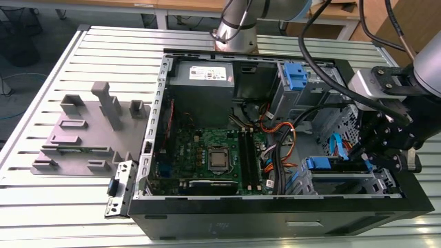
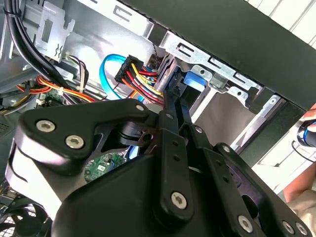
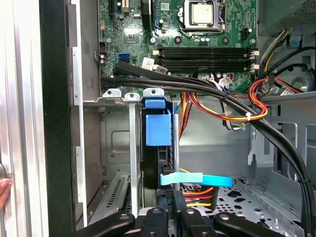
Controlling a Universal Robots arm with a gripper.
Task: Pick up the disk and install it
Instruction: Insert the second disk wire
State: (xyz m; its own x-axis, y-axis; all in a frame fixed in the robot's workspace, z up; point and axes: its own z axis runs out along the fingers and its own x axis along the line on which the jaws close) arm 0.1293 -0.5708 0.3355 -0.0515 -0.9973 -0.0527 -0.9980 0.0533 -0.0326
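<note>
One robot arm (image 1: 238, 23) stands at one slatted metal desk (image 1: 62, 217), which carries one open black computer case (image 1: 276, 219) and one grey moulded plastic holder (image 1: 76, 139). Inside the case are one green motherboard (image 1: 200, 150) with one silver processor socket (image 1: 219, 157) and four black memory slots (image 3: 205, 58). There are also one grey power-supply box with a white sticker (image 1: 202, 75), one flat light-blue cable (image 3: 197, 179), one disk with a blue plastic rail frame (image 3: 158, 129) and one more blue plastic rail (image 1: 294, 75). One person's hand (image 2: 307, 129) shows beside the case.
</note>
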